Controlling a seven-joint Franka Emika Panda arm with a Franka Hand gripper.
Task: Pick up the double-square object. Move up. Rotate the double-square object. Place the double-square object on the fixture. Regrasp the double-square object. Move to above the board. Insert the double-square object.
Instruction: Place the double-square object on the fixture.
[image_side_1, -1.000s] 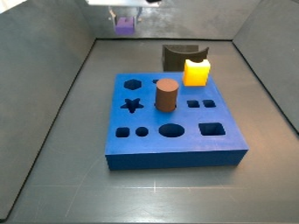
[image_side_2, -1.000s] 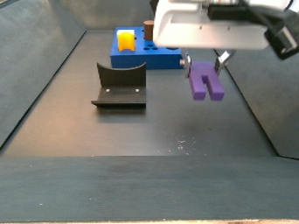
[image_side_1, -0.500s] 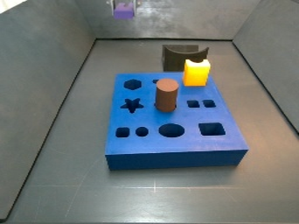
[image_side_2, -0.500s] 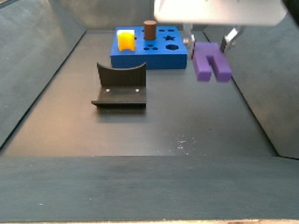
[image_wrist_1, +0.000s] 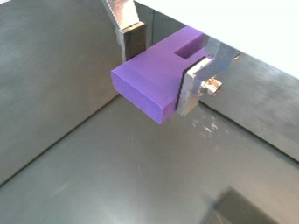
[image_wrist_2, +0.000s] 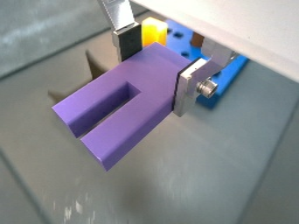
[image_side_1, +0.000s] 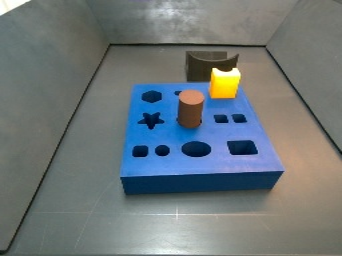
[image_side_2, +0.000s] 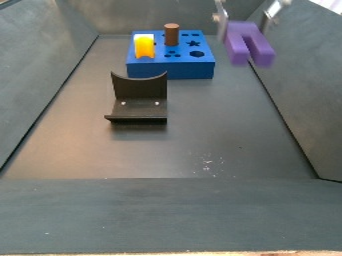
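A: What is the gripper (image_wrist_1: 165, 59) doing?

B: It is clamping the double-square object (image_wrist_1: 160, 77); both wrist views are showing a silver finger (image_wrist_1: 195, 85) pressing flat against each side of the purple piece (image_wrist_2: 121, 107), with the jaws only as far apart as the piece is wide; nothing else is sitting between them.

A: And where is that piece sitting in the scene?

B: It is hanging high in the air; in a side view it is showing near the top edge (image_side_2: 246, 42), well above the floor, off to the side of the board (image_side_2: 177, 68) and not touching it; the lower parts of both fingers are peeking in above it there; a slot is running into one end of it, giving it two prongs in a wrist view.

A: Is the gripper showing in a side view from the board's near end?

B: No; that view is showing only the board (image_side_1: 201, 155), and both arm and purple piece are lying outside the frame.

A: What is sitting on the board?

B: A brown cylinder (image_side_1: 190, 109) is standing upright in it near the star hole, and a yellow block (image_side_1: 225, 81) is standing at its far corner; both are showing in the other side view too.

A: And the fixture?

B: The fixture (image_side_2: 138, 97) (image_side_1: 206, 64) is standing on the dark floor just beside the board, empty; in a side view it is peeking out behind the yellow block.
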